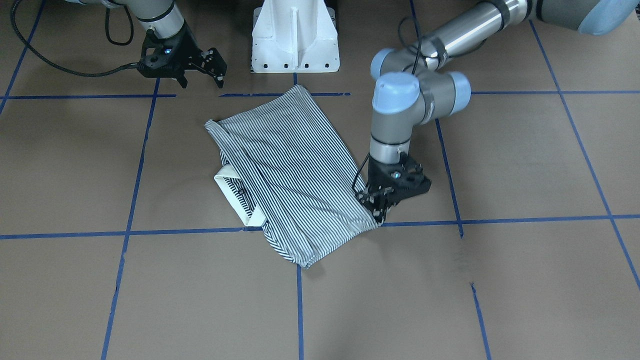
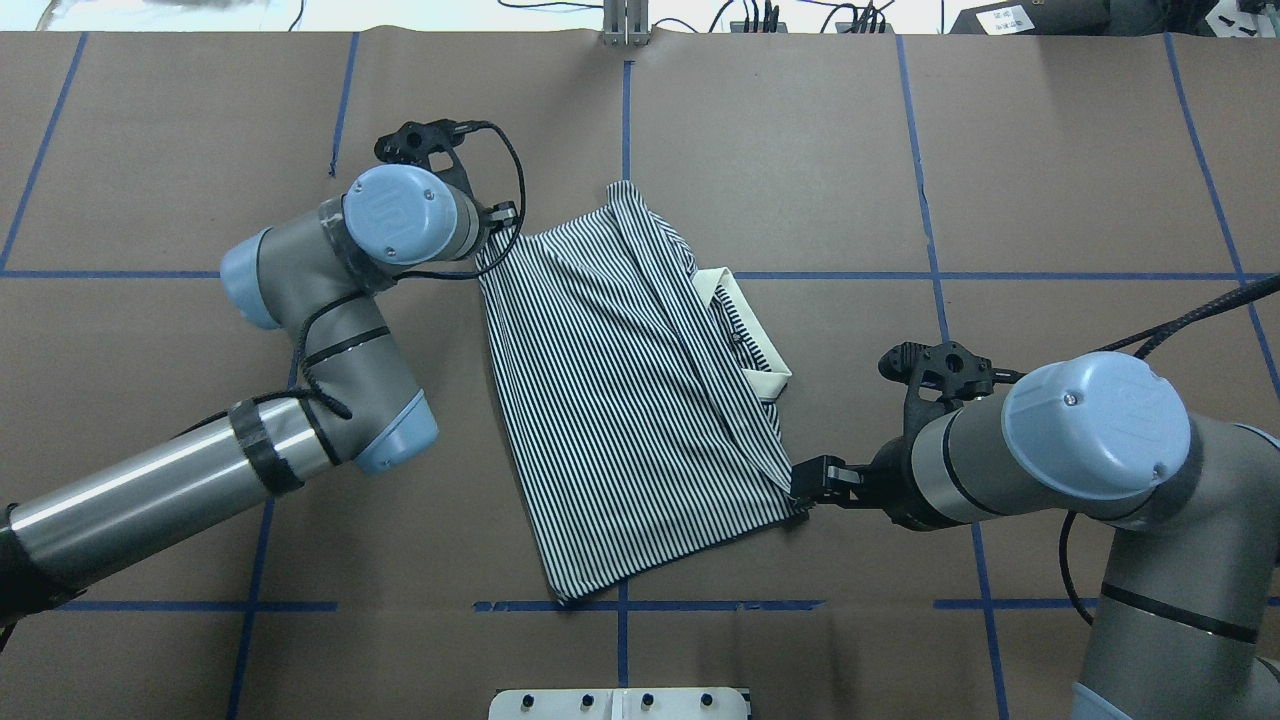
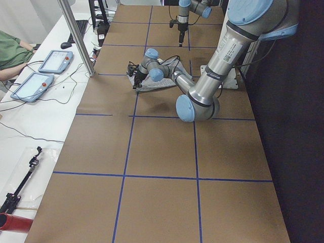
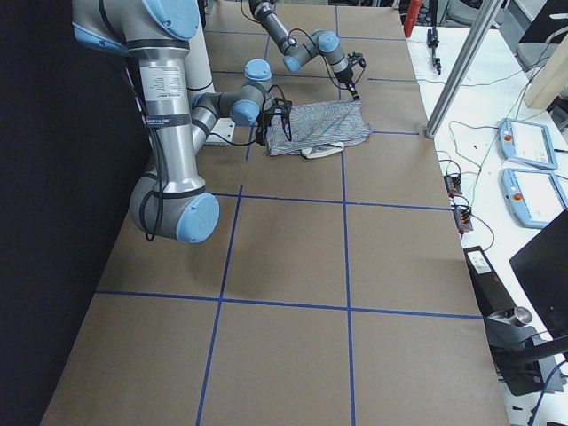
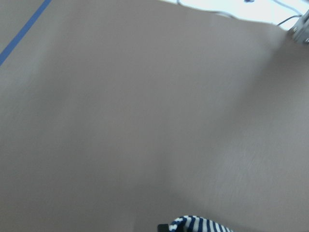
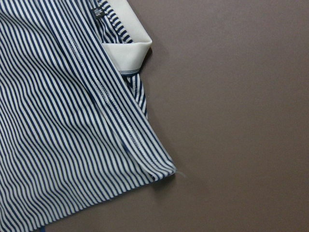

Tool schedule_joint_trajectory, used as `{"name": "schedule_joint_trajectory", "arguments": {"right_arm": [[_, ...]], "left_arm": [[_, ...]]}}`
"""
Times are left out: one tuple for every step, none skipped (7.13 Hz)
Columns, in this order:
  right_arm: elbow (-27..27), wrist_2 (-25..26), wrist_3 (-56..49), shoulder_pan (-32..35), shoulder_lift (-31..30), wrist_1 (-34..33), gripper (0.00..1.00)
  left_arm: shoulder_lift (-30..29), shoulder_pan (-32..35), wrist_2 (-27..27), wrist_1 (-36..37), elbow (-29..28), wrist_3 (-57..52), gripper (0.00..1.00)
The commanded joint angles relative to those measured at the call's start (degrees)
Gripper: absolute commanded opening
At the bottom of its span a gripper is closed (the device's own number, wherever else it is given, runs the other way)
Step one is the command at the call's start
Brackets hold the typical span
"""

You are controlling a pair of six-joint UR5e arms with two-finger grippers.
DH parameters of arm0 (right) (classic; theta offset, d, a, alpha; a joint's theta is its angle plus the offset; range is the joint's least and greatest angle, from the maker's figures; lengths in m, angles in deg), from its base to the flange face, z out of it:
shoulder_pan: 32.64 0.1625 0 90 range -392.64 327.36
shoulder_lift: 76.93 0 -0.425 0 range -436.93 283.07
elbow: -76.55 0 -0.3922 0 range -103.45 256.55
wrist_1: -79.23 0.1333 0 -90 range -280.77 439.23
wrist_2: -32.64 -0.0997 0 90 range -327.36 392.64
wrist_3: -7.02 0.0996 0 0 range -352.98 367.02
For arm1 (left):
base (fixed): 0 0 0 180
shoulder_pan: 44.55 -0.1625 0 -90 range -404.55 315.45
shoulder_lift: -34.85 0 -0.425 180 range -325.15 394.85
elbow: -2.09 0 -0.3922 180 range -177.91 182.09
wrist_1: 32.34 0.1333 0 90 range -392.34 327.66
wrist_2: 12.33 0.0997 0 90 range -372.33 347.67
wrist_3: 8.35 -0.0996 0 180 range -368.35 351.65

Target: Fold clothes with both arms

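Observation:
The striped polo shirt (image 1: 290,175) (image 2: 620,400) lies folded and slanted at the table's middle. Its cream collar (image 1: 232,192) (image 2: 745,325) (image 6: 125,34) sticks out on the robot's right side. My left gripper (image 1: 378,212) is down at the shirt's far left corner and shut on the cloth. A bit of striped fabric (image 5: 200,224) shows at the bottom of the left wrist view. My right gripper (image 1: 201,81) (image 2: 805,483) hangs open above the table, close to the shirt's near right corner (image 6: 166,169) and apart from it, with nothing between its fingers.
The white pedestal base (image 1: 295,37) (image 2: 620,703) stands at the robot's edge of the table. Blue tape lines (image 1: 300,300) grid the brown tabletop. Beyond the far edge a white bench carries tablets (image 3: 35,86) (image 4: 528,142), cables and a metal post (image 3: 76,35). A person's sleeve (image 3: 10,50) is there.

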Motion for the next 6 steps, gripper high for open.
{"name": "schedule_joint_trajectory", "arguments": {"right_arm": [[-0.47, 0.24, 0.01, 0.22, 0.26, 0.0, 1.0], [-0.99, 0.33, -0.08, 0.74, 0.34, 0.09, 1.0], [-1.08, 0.33, -0.08, 1.18, 0.34, 0.18, 1.0], [-1.09, 0.5, -0.16, 1.45, 0.34, 0.18, 1.0], [-2.57, 0.33, -0.43, 2.76, 2.95, -0.08, 1.0], [-5.36, 0.15, -0.51, 3.9, 5.59, -0.17, 1.0]], "left_arm": [[-4.47, 0.64, 4.17, -9.19, -9.67, -5.11, 0.0], [-5.19, 0.64, 4.37, -9.48, -11.1, -5.11, 0.12], [-5.28, 0.64, 4.37, -9.57, -11.29, -5.2, 0.93], [-5.28, 0.72, 4.29, -9.57, -11.47, -6.59, 1.0], [-5.37, 2.46, 2.55, -9.57, -11.21, -7.22, 1.0], [-5.29, 4.92, -5.65, -8.53, -9.55, -7.4, 1.0]]}}
